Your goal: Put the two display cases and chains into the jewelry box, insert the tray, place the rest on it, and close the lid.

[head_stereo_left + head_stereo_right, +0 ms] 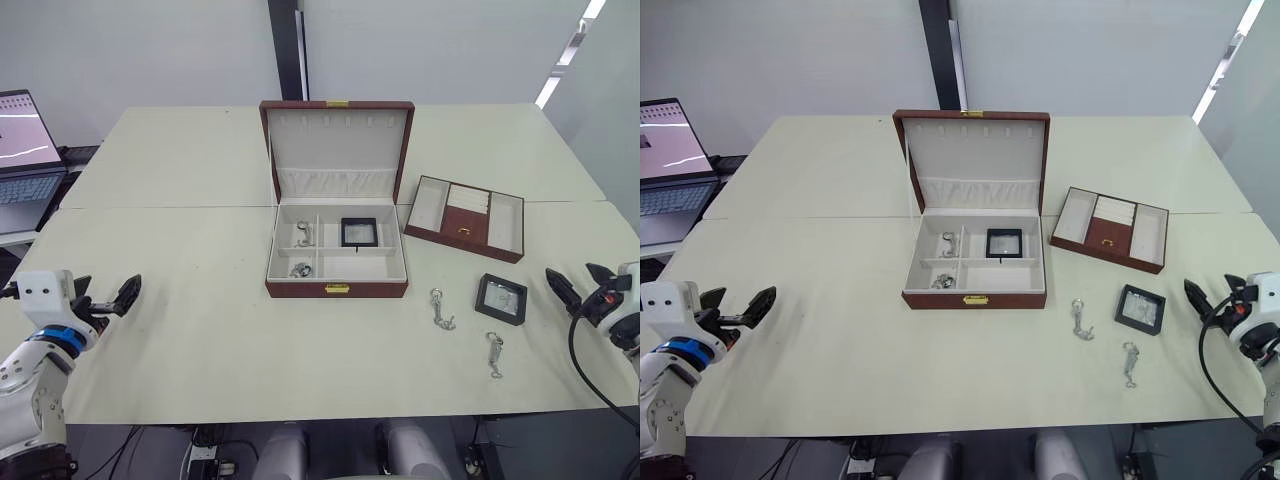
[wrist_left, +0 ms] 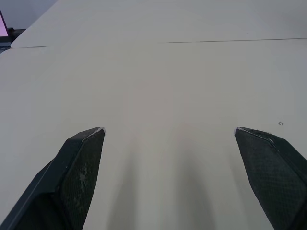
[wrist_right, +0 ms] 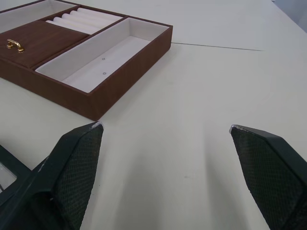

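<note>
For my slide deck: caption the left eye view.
Open jewelry box holding one display case; tray, second display case and two chains wait on the table.

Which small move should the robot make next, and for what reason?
Probably move the open right gripper toward the black-framed square display case lying on the table near it. One such case already sits in the open reddish-brown jewelry box; this one and two silvery chains remain outside.
</note>
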Available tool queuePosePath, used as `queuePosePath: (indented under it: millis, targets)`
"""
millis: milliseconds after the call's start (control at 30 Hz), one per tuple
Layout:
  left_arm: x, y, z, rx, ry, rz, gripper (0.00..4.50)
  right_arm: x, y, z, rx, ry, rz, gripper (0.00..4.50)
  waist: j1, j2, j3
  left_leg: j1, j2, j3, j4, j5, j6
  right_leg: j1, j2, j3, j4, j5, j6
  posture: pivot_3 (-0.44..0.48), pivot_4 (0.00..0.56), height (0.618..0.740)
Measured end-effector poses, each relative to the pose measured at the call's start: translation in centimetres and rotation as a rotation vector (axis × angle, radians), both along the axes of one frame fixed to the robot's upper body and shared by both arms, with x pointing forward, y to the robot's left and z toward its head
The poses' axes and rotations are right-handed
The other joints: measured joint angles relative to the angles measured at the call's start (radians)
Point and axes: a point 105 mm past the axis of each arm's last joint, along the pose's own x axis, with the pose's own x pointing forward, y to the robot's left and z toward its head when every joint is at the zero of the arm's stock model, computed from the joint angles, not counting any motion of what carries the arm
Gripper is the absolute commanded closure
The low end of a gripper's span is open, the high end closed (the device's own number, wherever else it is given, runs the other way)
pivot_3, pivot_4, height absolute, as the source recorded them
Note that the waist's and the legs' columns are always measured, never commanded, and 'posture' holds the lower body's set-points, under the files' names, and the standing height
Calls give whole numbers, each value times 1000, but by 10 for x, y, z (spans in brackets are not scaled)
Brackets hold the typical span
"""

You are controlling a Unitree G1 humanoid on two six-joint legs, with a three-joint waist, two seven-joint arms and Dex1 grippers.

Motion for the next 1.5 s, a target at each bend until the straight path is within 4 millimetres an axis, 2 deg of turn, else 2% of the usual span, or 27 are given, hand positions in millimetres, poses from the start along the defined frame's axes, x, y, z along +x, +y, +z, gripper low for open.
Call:
queuePosePath:
  millis: [67, 200, 400, 533, 700, 800, 967, 1100, 1267, 1500]
  targets:
    - [5, -8, 6, -5, -13, -34, 18, 0, 2, 3, -2, 6, 24, 0, 0, 0, 0, 0, 0, 0, 0, 0, 0, 0, 0, 0, 0, 0, 0, 0, 150, 740]
    - [17, -42, 25, 1, -56, -178, 18, 0, 14, 19, -11, 6, 129, 0, 0, 0, 0, 0, 0, 0, 0, 0, 0, 0, 0, 0, 0, 0, 0, 0, 150, 740]
    - [30, -110, 55, 27, -82, -515, 18, -4, 42, 38, -86, 100, 363, 0, 0, 0, 0, 0, 0, 0, 0, 0, 0, 0, 0, 0, 0, 0, 0, 0, 150, 740]
    - [28, -147, 69, 55, -78, -724, 18, -9, 58, 46, -103, 162, 479, 0, -1, 0, 0, 0, 0, 0, 0, 0, 0, 0, 1, 0, 0, 0, 0, 0, 150, 740]
    - [19, -200, 72, 89, -56, -1008, 18, -20, 86, 46, -192, 281, 650, 0, 1, 1, 0, -1, 0, 0, 1, 0, 0, 0, 1, 0, 0, 0, 0, 0, 150, 740]
    - [6, -228, 68, 119, -37, -1184, 18, -24, 99, 40, -244, 325, 711, 0, 0, 1, 0, -1, 0, 0, 0, 0, 0, 0, 1, 0, 0, 0, 0, 0, 150, 740]
    - [-9, -250, 52, 149, -2, -1365, 18, -32, 100, 18, -297, 402, 728, 0, 1, 0, 0, -1, 0, 0, 1, 0, 0, 0, 1, 0, 0, 0, 0, 0, 150, 740]
    - [-20, -261, 42, 196, 2, -1484, 18, -34, 98, 11, -351, 418, 727, 0, 0, 0, 0, 0, 1, 0, 1, 0, 0, 0, 2, 0, 0, 0, 0, 0, 150, 740]
    - [-26, -264, 34, 239, 0, -1557, 18, -37, 98, 3, -390, 437, 741, 0, 0, 0, 0, -1, 0, 0, 1, 0, 0, 0, 2, 0, 0, 0, 0, 0, 150, 740]
    - [-32, -268, 29, 194, -12, -1602, 18, -38, 99, -5, -441, 446, 744, 0, 1, 0, 0, -1, 0, 0, 1, 0, 0, 0, 2, 0, 0, 0, 0, 0, 150, 740]
